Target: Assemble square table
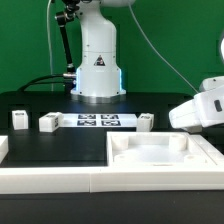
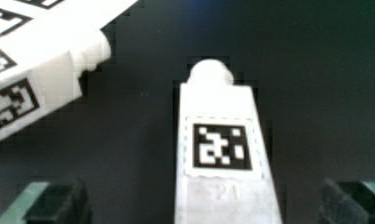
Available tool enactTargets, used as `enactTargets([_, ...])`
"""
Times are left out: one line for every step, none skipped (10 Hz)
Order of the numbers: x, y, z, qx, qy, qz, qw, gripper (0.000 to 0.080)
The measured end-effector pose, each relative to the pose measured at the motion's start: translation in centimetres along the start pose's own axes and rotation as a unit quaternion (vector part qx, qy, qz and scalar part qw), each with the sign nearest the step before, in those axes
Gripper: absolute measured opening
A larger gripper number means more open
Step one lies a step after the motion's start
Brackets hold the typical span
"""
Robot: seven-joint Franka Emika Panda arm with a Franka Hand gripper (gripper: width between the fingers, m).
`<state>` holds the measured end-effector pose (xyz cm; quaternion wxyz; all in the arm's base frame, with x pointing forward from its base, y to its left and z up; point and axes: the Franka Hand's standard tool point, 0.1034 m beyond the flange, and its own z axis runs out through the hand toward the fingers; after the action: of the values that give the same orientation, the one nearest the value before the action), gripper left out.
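Gripper is spread wide, fingers either side of a leg post, not touching it. It's slim, white, round-tipped, with one black-and-white tag. The rimmed white square tabletop sits near, on the exterior view's right.

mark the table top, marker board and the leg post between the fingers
table top (image 1: 165, 152), exterior view, bare inner floor
marker board (image 1: 100, 121), exterior view, middle tag
leg post (image 2: 219, 145), wrist view, its tag

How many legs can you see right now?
4. Two legs stand at the exterior view's left, one at the marker board's end toward that view's right. A fourth lies below the open hand in the wrist view. Others may be hidden.
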<state>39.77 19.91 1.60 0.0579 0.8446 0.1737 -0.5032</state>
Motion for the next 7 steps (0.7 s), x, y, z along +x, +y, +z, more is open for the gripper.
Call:
enactTargets([0.36, -0.1, 0.22, 0.0, 0.004, -0.001, 1.0, 0.0649])
enactTargets([0.64, -0.22, 0.47, 0.0, 0.009, -0.002, 1.0, 0.0649])
enactTargets([0.73, -0.48, 0.79, -0.001, 0.01, -0.004, 1.0, 0.0649])
enactTargets([0.72, -0.61, 1.07, -0.001, 0.009, -0.005, 1.0, 0.0649])
enactTargets([0.71, -0.63, 1.18, -0.001, 0.009, -0.005, 1.0, 0.0649])
enactTargets([0.7, -0.64, 1.21, -0.001, 0.009, -0.005, 1.0, 0.0608])
enactTargets([0.69, -0.6, 1.18, -0.001, 0.009, -0.005, 1.0, 0.0608])
